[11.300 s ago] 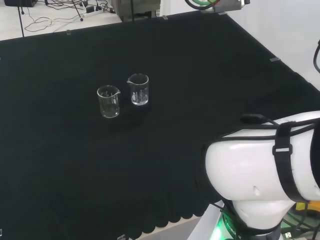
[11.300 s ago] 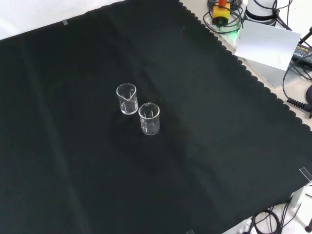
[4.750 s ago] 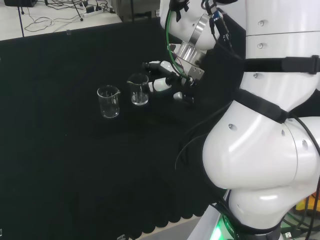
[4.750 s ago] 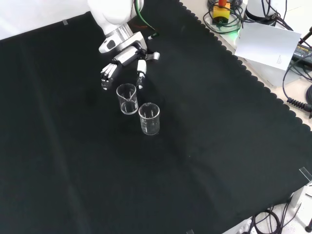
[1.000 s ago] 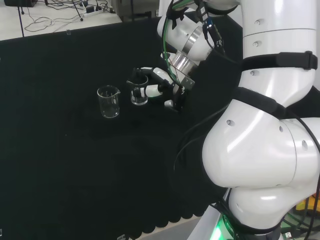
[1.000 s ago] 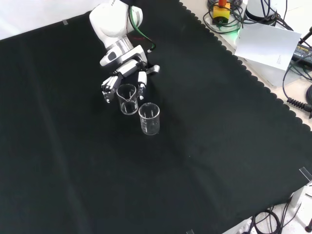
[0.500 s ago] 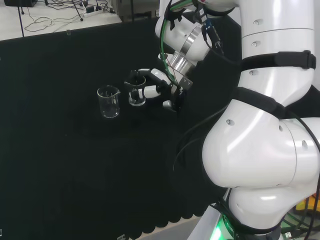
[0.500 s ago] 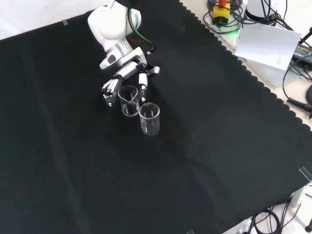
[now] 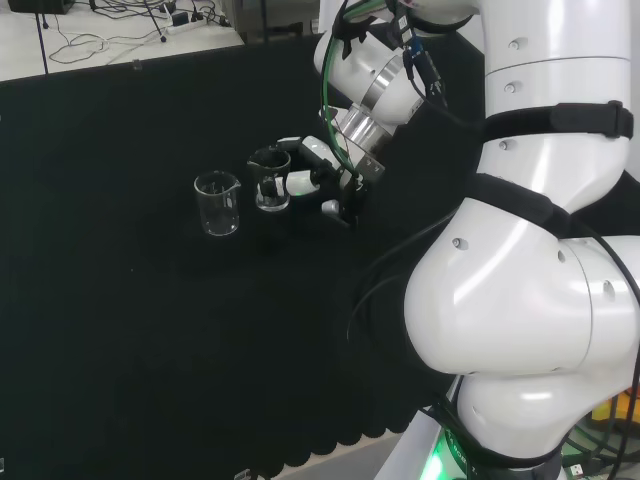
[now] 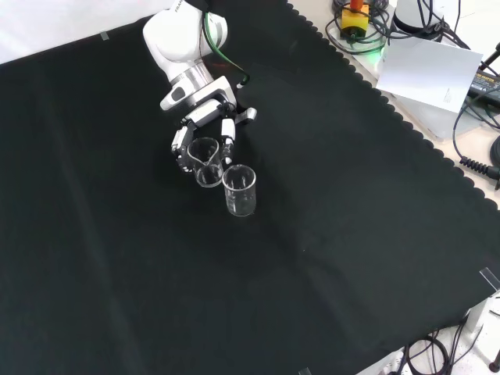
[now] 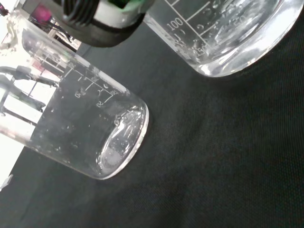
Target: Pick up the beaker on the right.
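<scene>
Two clear glass beakers stand close together on the black cloth. In the head view the right beaker (image 9: 270, 181) sits inside the hand (image 9: 322, 186), whose fingers and thumb curl round its sides. The left beaker (image 9: 217, 203) stands free beside it. In the front view the held beaker (image 10: 205, 161) is the farther one and leans a little, with the hand (image 10: 205, 117) above it and a finger (image 10: 227, 134) on its side. The other beaker (image 10: 239, 190) stands just in front, almost touching. The wrist view holds two beaker bases, one (image 11: 95, 133) beside another (image 11: 223, 38); I cannot tell which is held.
The arm's white links (image 9: 520, 300) rise at the right of the head view. In the front view the cloth's scalloped edge (image 10: 391, 109) runs along the right, with cables and a white box (image 10: 433, 74) beyond it. Bare black cloth (image 10: 312, 258) lies all round the beakers.
The fingers have drawn in round the right beaker over the last second. The beaker has shifted slightly toward the other one and now leans. The left beaker has not moved.
</scene>
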Robot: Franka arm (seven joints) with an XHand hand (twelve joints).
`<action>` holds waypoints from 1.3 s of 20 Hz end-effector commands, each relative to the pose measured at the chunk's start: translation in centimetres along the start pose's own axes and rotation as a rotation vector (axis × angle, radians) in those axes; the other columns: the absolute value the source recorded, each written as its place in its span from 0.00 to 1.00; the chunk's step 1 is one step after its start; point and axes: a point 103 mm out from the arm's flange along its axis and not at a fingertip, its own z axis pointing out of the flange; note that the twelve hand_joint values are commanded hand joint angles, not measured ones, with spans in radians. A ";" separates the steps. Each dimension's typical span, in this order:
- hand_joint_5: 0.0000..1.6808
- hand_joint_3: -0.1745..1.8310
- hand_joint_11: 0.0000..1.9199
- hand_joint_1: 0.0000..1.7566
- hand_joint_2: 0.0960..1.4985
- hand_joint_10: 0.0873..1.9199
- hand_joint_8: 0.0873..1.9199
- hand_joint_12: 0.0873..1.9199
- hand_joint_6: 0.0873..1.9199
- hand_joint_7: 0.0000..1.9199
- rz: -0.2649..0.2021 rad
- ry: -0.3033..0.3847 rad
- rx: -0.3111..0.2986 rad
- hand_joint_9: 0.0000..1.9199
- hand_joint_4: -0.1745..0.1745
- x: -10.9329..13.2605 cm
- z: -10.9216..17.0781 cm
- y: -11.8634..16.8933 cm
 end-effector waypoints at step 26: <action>0.65 0.00 0.53 0.73 0.72 0.50 0.36 0.40 0.39 0.65 0.005 -0.352 0.103 0.60 0.37 6.2 -9.9 -4.3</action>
